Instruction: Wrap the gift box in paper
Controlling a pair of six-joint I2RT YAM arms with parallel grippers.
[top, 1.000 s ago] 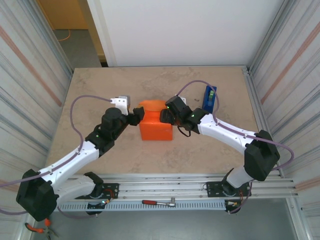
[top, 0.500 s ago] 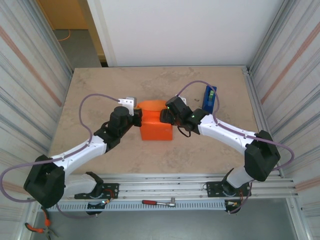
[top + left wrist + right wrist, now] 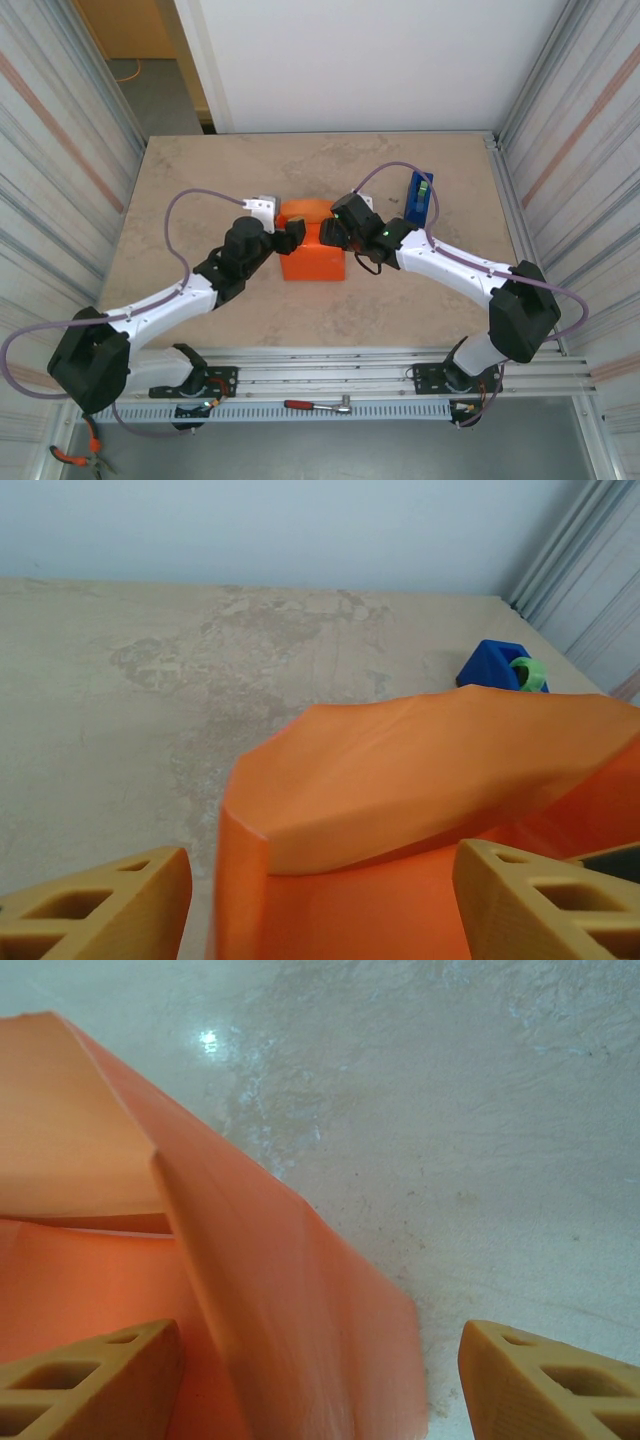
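Observation:
The orange paper point(image 3: 318, 260) sits mid-table, folded up into a blocky bundle; the gift box is hidden under it. My left gripper point(image 3: 294, 233) is at the bundle's left top edge and my right gripper point(image 3: 329, 232) is at its right top edge, the two facing each other. In the left wrist view the gripper point(image 3: 320, 910) stands open, its tan fingers point(image 3: 100, 905) well apart with a raised paper point(image 3: 420, 770) flap between them. In the right wrist view the gripper point(image 3: 320, 1380) is open too, with a slanting fold of paper point(image 3: 280, 1290) between its fingers point(image 3: 545, 1380).
An upright blue tape dispenser point(image 3: 419, 198) stands just right of the right wrist, and its blue body point(image 3: 497, 665) shows behind the paper. Bare table lies to the left and at the back. Corrugated walls close both sides. A wrench point(image 3: 318, 405) lies on the front rail.
My left arm has swung forward and to the right, bringing its gripper onto the bundle's left top. The back flap still stands raised. The right arm has held still.

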